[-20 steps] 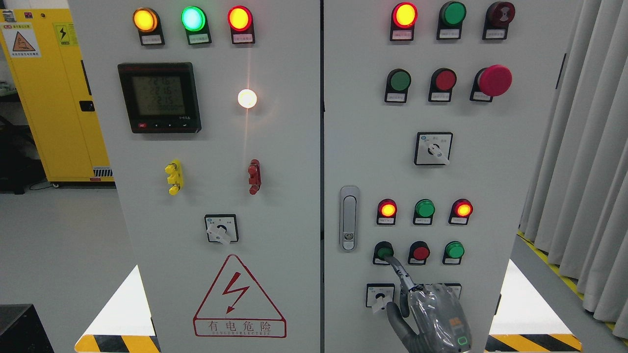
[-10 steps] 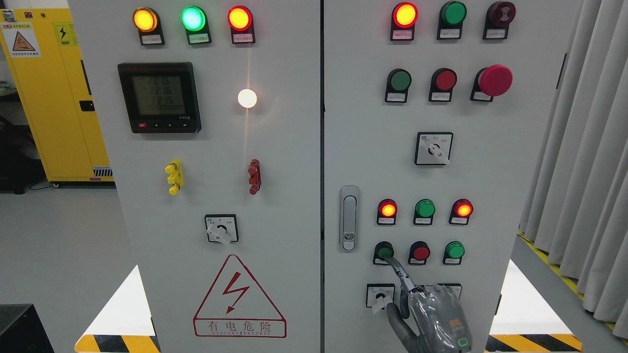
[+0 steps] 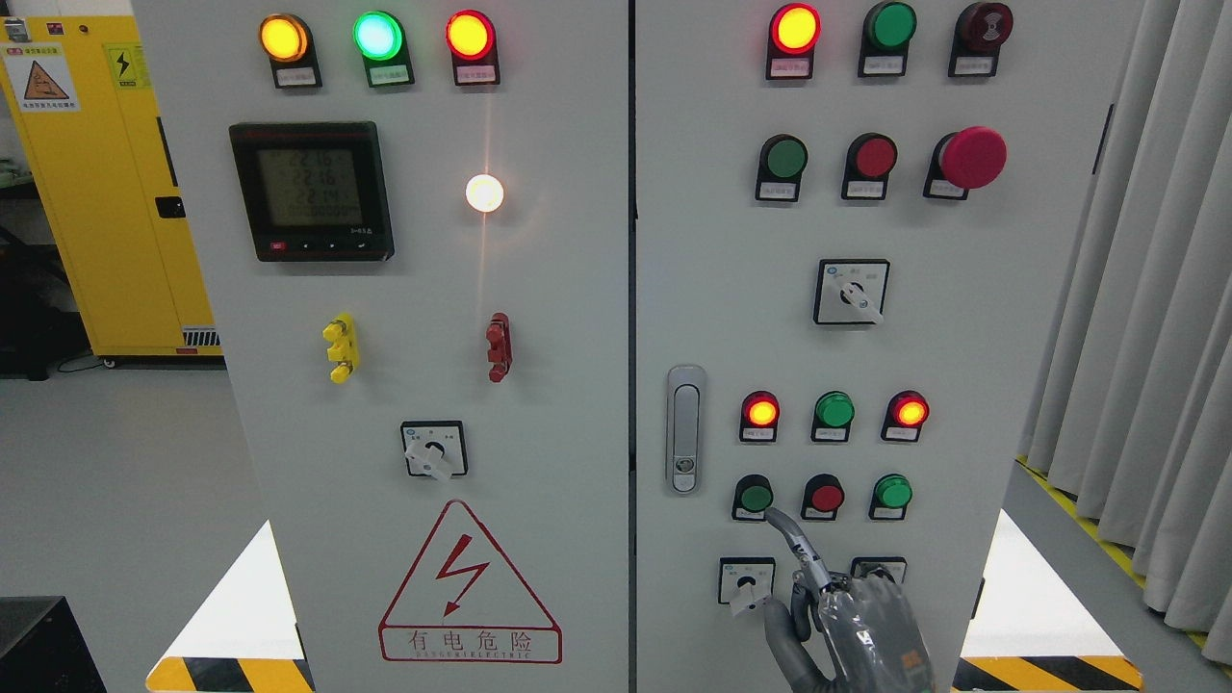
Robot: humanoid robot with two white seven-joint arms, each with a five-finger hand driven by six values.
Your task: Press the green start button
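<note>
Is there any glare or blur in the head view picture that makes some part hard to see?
Head view: the white lamp blooms with a vertical streak of flare; the small labels under the buttons are too soft to read; the meter screen digits are faint; the robot hand is sharp.

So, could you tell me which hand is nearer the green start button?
Right. The right hand points an index finger just below the green start button; the left hand is out of view.

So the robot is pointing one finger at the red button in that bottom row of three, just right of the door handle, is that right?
Not quite. In the head view the right hand points its extended finger at the green button, the leftmost of that row, with the fingertip just below it. The red button sits in the middle, untouched. The row is indeed right of the door handle.
</note>
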